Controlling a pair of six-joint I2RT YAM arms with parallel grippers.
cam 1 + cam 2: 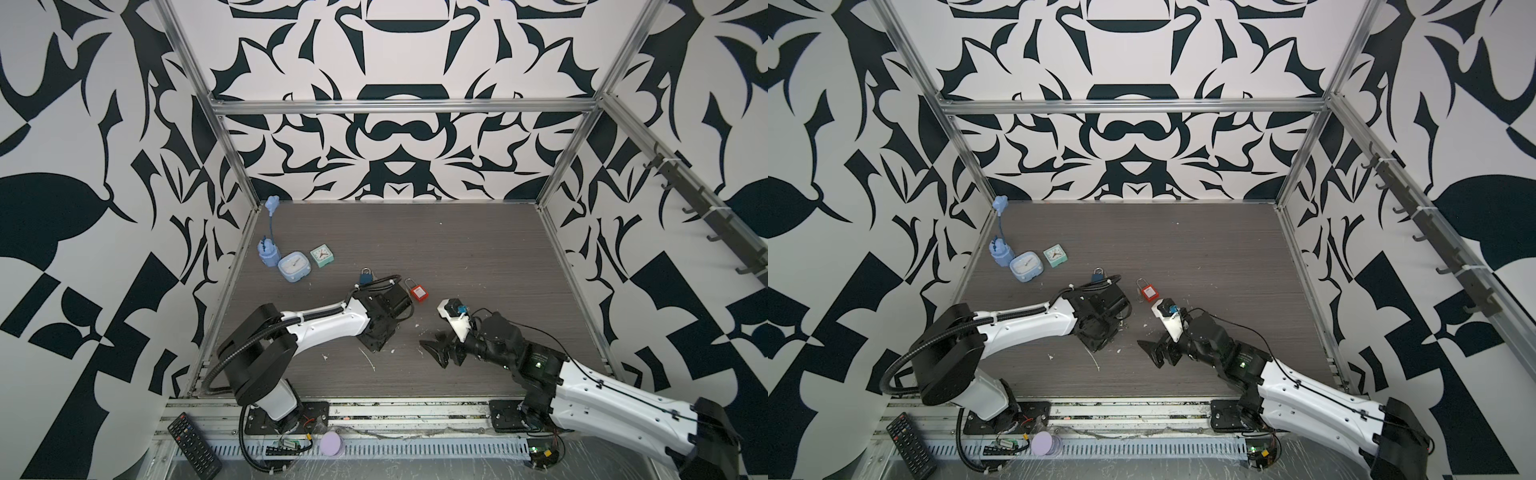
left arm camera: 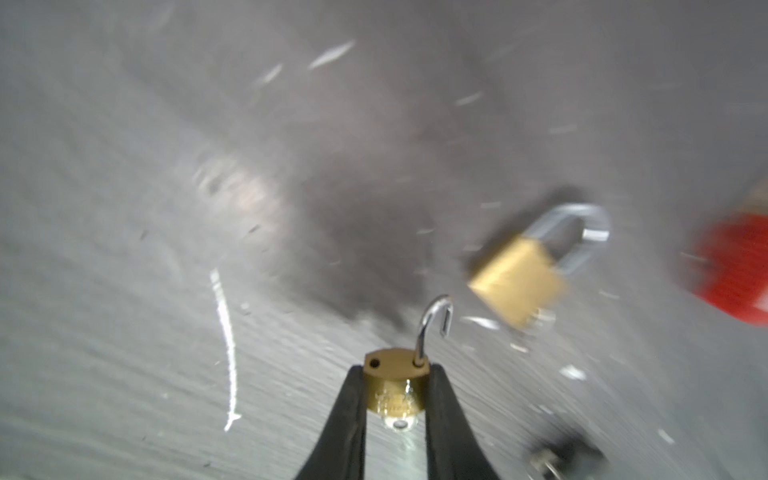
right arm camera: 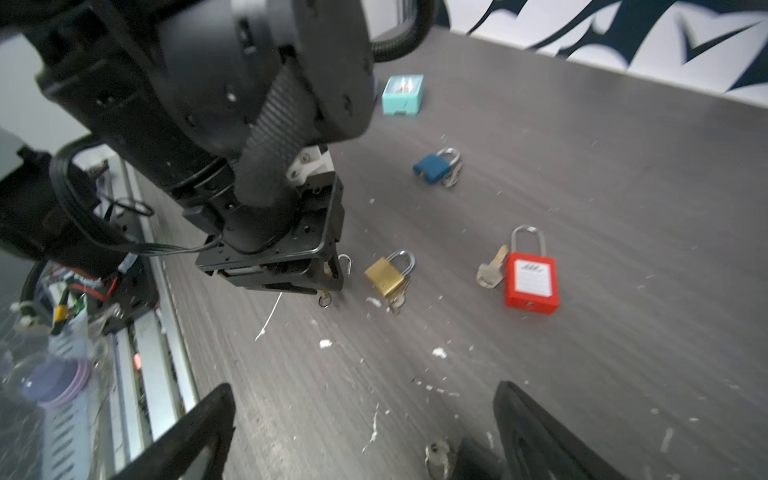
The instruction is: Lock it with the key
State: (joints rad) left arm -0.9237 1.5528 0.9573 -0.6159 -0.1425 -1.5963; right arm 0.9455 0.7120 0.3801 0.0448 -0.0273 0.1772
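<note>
A blue plug [image 1: 267,251] and two clocks [image 1: 294,268] [image 1: 322,255] crowd the table's [image 1: 457,257] left wall near the back corner. The far half and the right side are bare, shut in by walls on three sides and a rail in front.

There are five padlocks. The blue padlock [image 1: 365,275] lies just behind the left arm. The left pincer [image 2: 395,374] is clenched on the brass padlock [image 2: 392,390] and holds it just off the table. Its shackle [image 2: 434,320] is swung open, and a key [image 3: 324,299] hangs from its base. Near it, a second brass padlock [image 3: 384,276] lies flat with its shackle closed. Further right is the red padlock [image 3: 531,282], with a flat key [image 3: 492,268] touching its side.

The right pincer [image 3: 363,388] is released, with its jaws spread wide over littered table. A black padlock with its key [image 3: 436,455] lies just beside one finger.
</note>
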